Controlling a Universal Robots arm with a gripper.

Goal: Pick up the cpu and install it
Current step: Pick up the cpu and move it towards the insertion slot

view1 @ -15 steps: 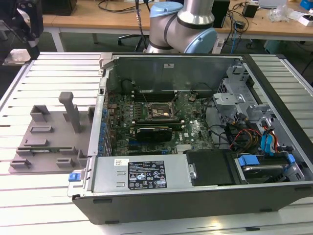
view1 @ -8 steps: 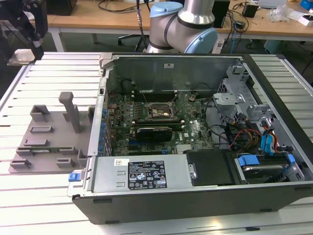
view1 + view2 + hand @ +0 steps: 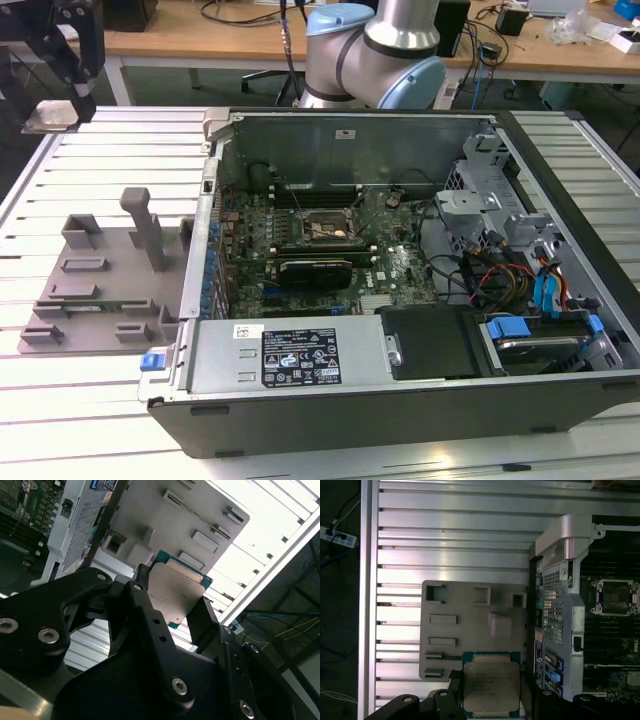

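1. Far left of the exterior view: hand [image 3: 58, 98] is clamped on the cpu [image 3: 48, 117], with fingers [image 3: 205, 625] on two opposite edges. Chip hangs in the air over the worktop [image 3: 70, 410] corner, touching nothing else.
2. Next right: grey fixture tray [image 3: 90, 300]. The cpu is up and off it, so we read the pick as done and the job as mid-transfer.
3. Further right: open PC case [image 3: 300, 420] w/ the socket [image 3: 320, 228] on the board inside, well apart from the cpu. Install not yet done.
4. Our read on what the next move needs: clear the case wall, keep the chip level, square its edges to the socket frame, set down w/ v. low force. We can't make out a corner key from here.
5. Orientation: metal lid faces up toward the wrist cams, green board side down, chip approx flat. It's near square, so no real long axis. In the first wrist view its edges run approx parallel to the tray edges.
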